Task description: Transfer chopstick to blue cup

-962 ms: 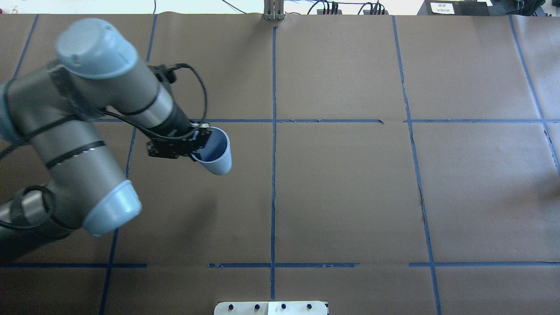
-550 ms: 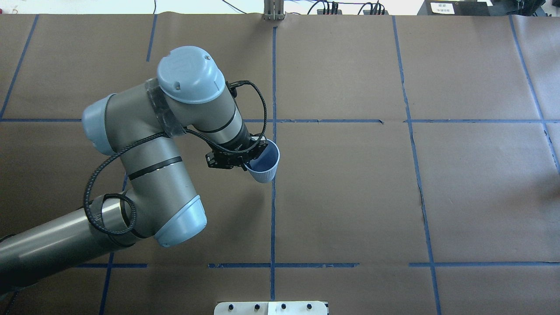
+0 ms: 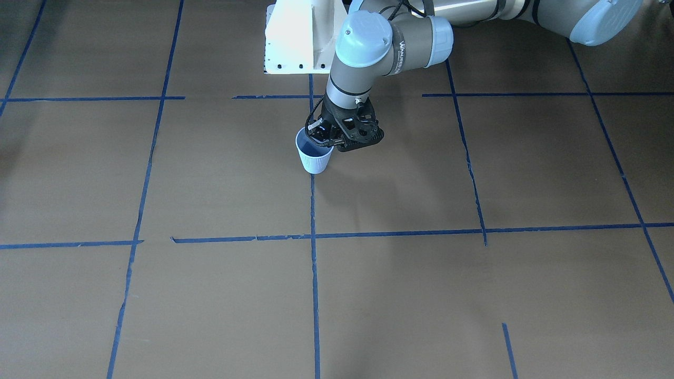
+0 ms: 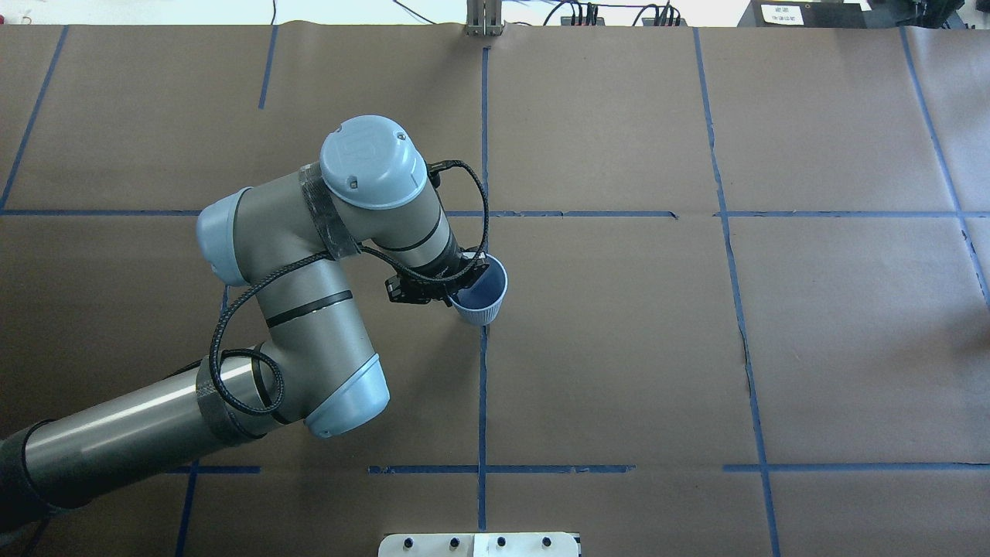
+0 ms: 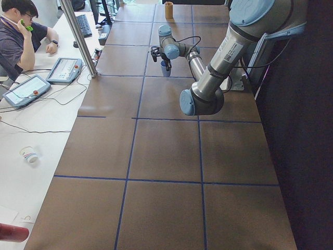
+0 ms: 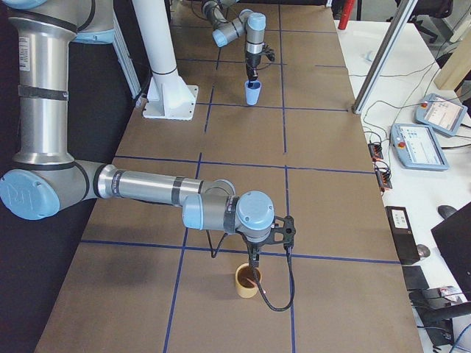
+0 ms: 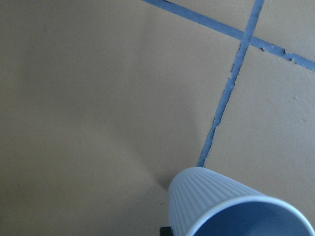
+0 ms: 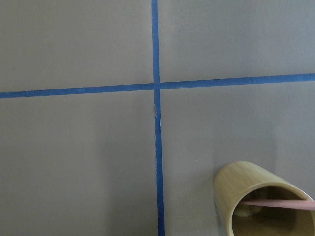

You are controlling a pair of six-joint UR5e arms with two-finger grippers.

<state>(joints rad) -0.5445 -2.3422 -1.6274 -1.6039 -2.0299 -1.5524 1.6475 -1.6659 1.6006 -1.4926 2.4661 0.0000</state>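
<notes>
The blue cup [image 4: 483,298] is upright on the centre tape line, ribbed and pale blue; it also shows in the front view [image 3: 314,158] and the left wrist view [image 7: 221,206]. My left gripper [image 4: 462,285] is shut on its rim, one finger inside. I cannot tell if the cup's base touches the paper. A salmon-pink chopstick [image 8: 280,204] stands in a tan bamboo cup [image 8: 256,196] at the table's right end. My right gripper [image 6: 254,266] hangs just over that cup [image 6: 246,282]; I cannot tell whether it is open or shut.
Brown paper with a blue tape grid covers the table [image 4: 619,348]. The white robot base [image 3: 295,37] stands at the near edge. In the left view an operator [image 5: 21,31], teach pendants, a metal post [image 5: 78,36] and a paper cup [image 5: 29,154] line the side bench.
My left arm has swung right with the blue cup, from left of centre to the centre tape line, and the cup has come lower and more upright.
</notes>
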